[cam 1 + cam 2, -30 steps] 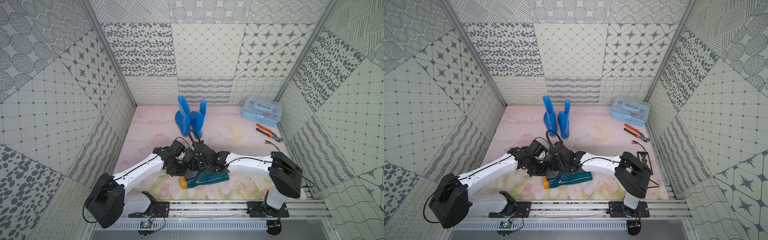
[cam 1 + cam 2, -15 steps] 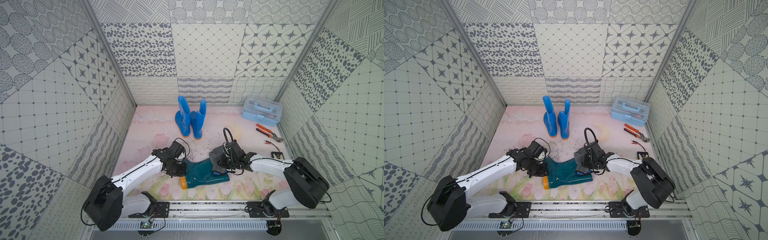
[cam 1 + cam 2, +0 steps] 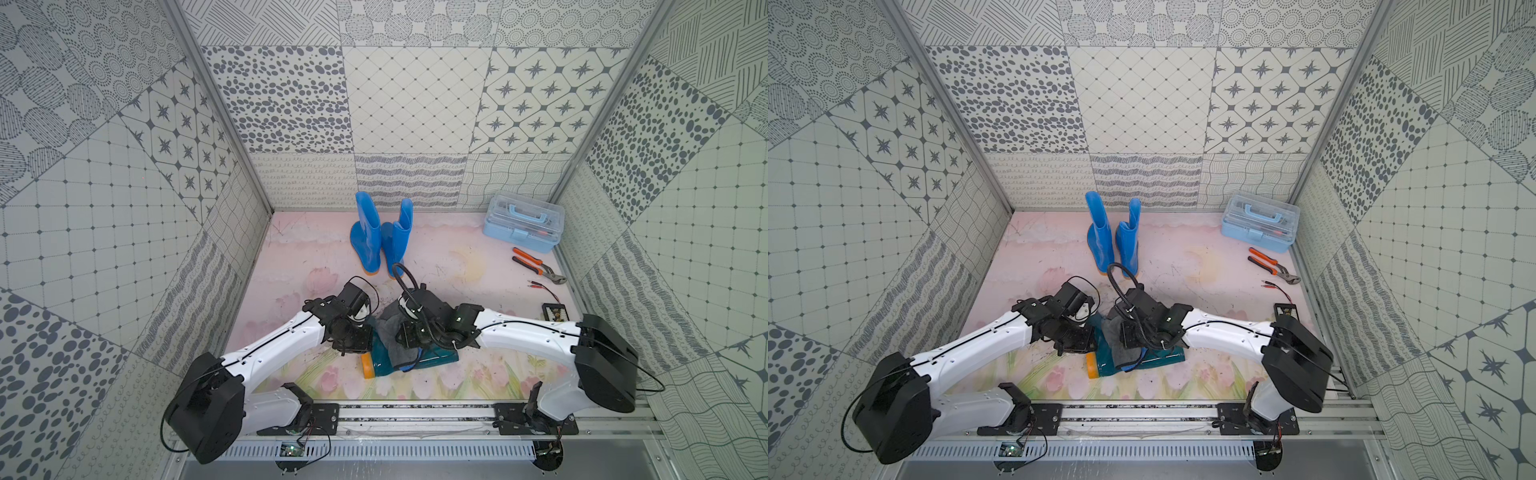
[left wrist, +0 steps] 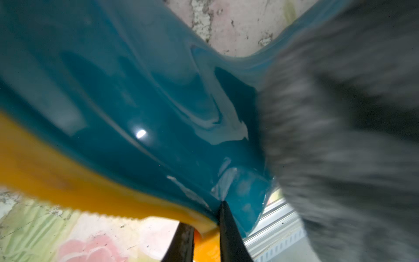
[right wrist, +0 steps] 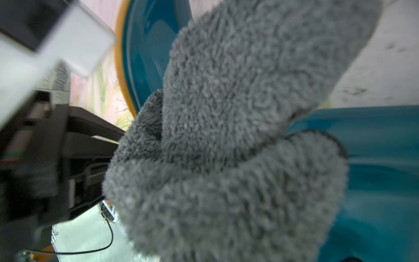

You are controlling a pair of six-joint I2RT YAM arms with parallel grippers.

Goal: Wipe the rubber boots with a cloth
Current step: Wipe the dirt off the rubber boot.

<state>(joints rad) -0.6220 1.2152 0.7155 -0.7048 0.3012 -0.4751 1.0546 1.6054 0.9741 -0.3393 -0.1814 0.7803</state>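
Near the front of the table, the teal boot is laid on its side, its sole pinched by the left gripper; the grey cloth, clamped in the right gripper, is draped over it. Two blue boots are stood behind.

Both top views: bright, even, diffuse light; soft shadows; wide-angle stretch at frame edges. Left wrist: teal boot mostly sharp, small glare spot; cloth blurred. Right wrist: cloth fibres sharp, surroundings defocused.
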